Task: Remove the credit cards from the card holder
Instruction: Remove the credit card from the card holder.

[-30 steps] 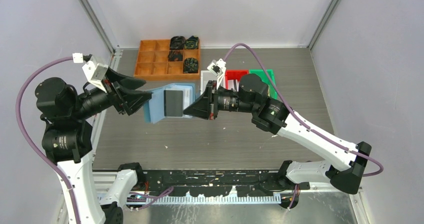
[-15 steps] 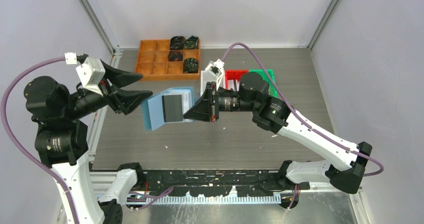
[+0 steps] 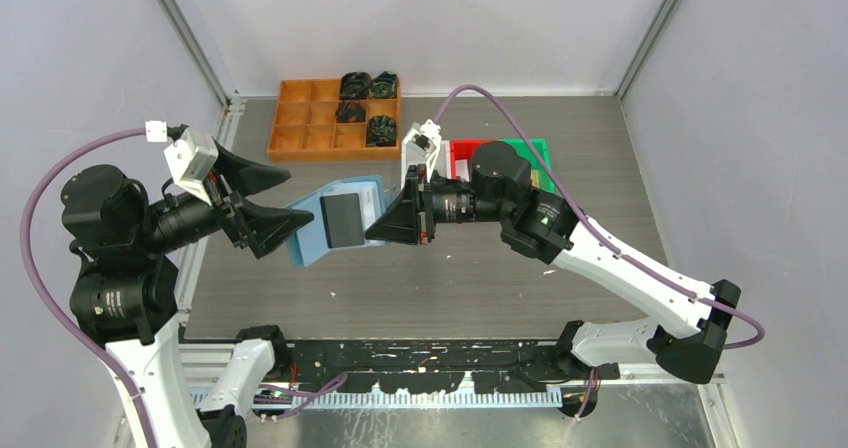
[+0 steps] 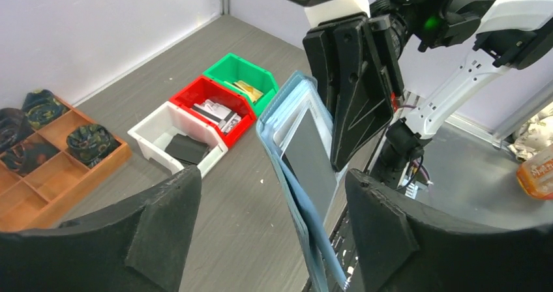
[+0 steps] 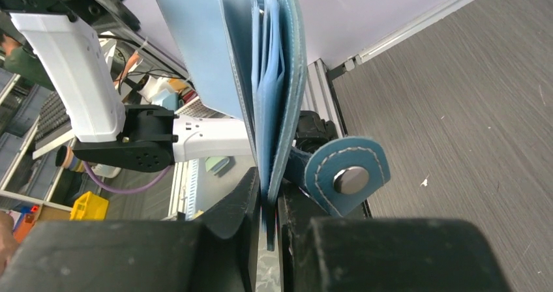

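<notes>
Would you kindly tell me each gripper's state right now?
Left gripper: open, holding nothing.
Right gripper: shut on the light blue soft folding card holder.

In the right wrist view the card holder [image 5: 195,44] runs off the picture at 12 o'clock. Its stacked edges, a broad flap and a snap strap show, so no card can be made out there. The right tool [image 5: 267,204] covers the pinched edge at 6 o'clock. In the left wrist view the dark grey card [image 4: 313,165] hides most of a pale layer [image 4: 285,130] behind it; card or lining, unclear. The left tool [image 4: 270,204] is cut off at 6 o'clock. The red bin [image 4: 212,106] holds white and dark flat items, and the green bin [image 4: 244,83] something yellow, too small to tell what. From above, the right arm [image 3: 600,258] hides most of the white bin [image 3: 409,168].
</notes>
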`<control>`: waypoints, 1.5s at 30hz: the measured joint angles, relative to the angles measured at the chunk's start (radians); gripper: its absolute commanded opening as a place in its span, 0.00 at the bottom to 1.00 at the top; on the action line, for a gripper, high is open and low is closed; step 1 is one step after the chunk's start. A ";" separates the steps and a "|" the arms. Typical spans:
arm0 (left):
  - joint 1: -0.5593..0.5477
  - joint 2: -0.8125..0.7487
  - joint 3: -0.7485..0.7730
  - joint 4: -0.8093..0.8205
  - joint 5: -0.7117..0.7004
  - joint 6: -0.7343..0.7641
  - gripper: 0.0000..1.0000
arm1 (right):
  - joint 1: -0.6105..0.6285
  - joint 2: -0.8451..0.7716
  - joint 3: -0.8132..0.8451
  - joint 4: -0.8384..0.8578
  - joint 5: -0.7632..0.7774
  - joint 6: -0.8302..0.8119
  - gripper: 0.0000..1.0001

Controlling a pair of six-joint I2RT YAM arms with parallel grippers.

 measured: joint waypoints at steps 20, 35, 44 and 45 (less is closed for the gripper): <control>0.000 -0.008 -0.145 -0.143 0.027 -0.005 0.19 | 0.000 0.000 0.009 0.037 0.006 0.003 0.08; -0.001 -0.021 -0.179 -0.079 -0.087 -0.027 0.00 | -0.002 0.000 -0.067 0.238 -0.023 0.100 0.66; -0.001 -0.025 -0.179 -0.033 -0.078 -0.103 0.00 | -0.002 0.002 -0.115 0.377 -0.047 0.174 0.67; -0.001 -0.025 -0.179 -0.027 -0.078 -0.112 0.00 | -0.002 0.004 -0.119 0.388 -0.047 0.179 0.67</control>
